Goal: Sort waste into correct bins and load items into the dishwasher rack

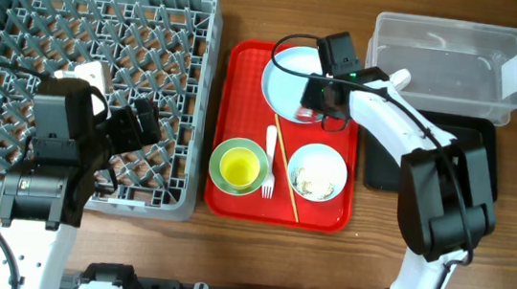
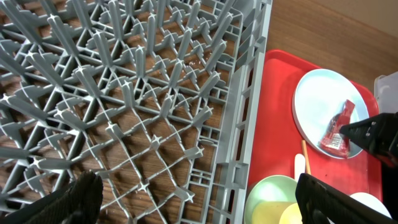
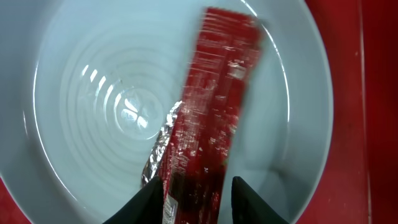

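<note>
1. Two bowls at the near end of the red tray (image 1: pixel 240 94). Green bowl (image 1: pixel 219 152) on the left, with the little yellow cup (image 1: pixel 241 169) sitting inside it. Blue bowl (image 1: pixel 338 163) on the right, with pale crumbs (image 1: pixel 310 180) in the bottom.
2. Between the bowls: white fork (image 1: pixel 268 170) and thin wooden stick (image 1: pixel 286 172), side by side, fork tines pointing toward me.
3. A bit farther, off to the left: big grey rack (image 1: pixel 22 14). Left gripper (image 2: pixel 202 199) above it, fingers let go and spread far apart.
4. Next, at the far end of the red tray: round white plate (image 3: pixel 93 93).
5. Inside the plate: red wrapper (image 3: pixel 211 118). Long, flat, shiny and crinkly, with a bit of silver foil along one edge. Lying slanted, a little blurry.
6. Right gripper (image 3: pixel 196 202) at the near end of the wrapper, one finger on each side of it. Not squeezed tight on it yet, only close.
7. Right of the red tray: flat black tray (image 1: pixel 477 129), partly under the right arm.
8. Farthest back: clear tub (image 1: pixel 446 58) with a white label on its right end, just behind the black tray.
</note>
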Available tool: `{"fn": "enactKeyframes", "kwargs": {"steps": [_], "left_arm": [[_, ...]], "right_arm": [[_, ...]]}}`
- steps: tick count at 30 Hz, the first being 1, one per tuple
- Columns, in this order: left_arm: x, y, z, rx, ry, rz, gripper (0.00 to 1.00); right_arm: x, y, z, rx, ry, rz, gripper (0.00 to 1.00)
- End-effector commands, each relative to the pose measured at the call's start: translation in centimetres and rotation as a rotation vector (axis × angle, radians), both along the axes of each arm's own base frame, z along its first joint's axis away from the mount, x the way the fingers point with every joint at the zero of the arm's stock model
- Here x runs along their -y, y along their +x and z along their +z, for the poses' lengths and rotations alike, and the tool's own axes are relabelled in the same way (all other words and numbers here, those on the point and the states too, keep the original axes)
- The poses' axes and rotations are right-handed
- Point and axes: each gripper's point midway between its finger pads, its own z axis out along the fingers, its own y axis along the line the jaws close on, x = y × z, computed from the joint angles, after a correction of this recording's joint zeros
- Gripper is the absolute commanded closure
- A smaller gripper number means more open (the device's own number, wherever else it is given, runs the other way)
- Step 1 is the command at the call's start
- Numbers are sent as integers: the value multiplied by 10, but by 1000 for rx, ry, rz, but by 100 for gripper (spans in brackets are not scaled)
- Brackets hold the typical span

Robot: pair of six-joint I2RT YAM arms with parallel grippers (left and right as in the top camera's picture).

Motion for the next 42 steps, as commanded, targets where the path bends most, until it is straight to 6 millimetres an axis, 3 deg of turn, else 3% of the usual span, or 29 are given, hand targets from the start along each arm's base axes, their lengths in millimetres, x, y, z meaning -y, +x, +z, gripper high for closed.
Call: {"fn": "enactKeyframes", "kwargs": {"steps": [1, 8, 10, 13, 15, 16, 17, 18, 20, 21, 22, 25, 26, 28, 30, 32, 36, 38, 42], "left_arm": [[-1, 2, 6, 15, 11, 5, 0], [-1, 2, 6, 15, 11, 5, 0], [-1, 2, 6, 15, 11, 5, 0], [-1, 2, 6, 15, 11, 5, 0], [-1, 2, 6, 16, 11, 5, 0], [-1, 2, 6, 15, 11, 5, 0], [-1, 2, 6, 16, 11, 5, 0], [-1, 2, 6, 15, 11, 5, 0], [-1, 2, 6, 16, 11, 5, 0], [-1, 2, 6, 16, 11, 5, 0], [-1, 2, 6, 16, 11, 5, 0], [-1, 2, 6, 16, 11, 5, 0], [-1, 2, 6, 16, 11, 5, 0], [-1, 2, 6, 16, 11, 5, 0], [-1, 2, 6, 16, 11, 5, 0], [-1, 2, 6, 16, 11, 5, 0], [-1, 2, 6, 16, 11, 5, 0], [-1, 2, 6, 16, 11, 5, 0], [-1, 2, 6, 15, 11, 5, 0]], "right_arm": [[-2, -4, -6, -26, 20, -8, 71], [2, -16, -11, -76, 3, -14, 81], [2, -16, -11, -78, 3, -12, 96], [0, -13, -6, -65, 13, -8, 96], [4, 0, 32, 26, 31, 4, 96], [11, 9, 64, 110, 37, 9, 96], [34, 19, 107, 225, 21, -38, 95], [57, 25, 131, 292, -2, -94, 96], [106, 32, 158, 371, -73, -217, 96], [125, 34, 161, 383, -97, -261, 92], [144, 37, 160, 385, -107, -304, 77], [165, 48, 161, 409, -82, -290, 34], [162, 48, 167, 422, -60, -232, 23], [152, 39, 188, 452, -31, -152, 19], [151, 7, 218, 456, -20, -146, 18], [139, -41, 230, 376, 33, -105, 20], [103, -99, 200, 148, 108, 20, 22], [65, -121, 175, 60, 129, 159, 25], [22, -143, 126, -32, 86, 247, 37]]}}
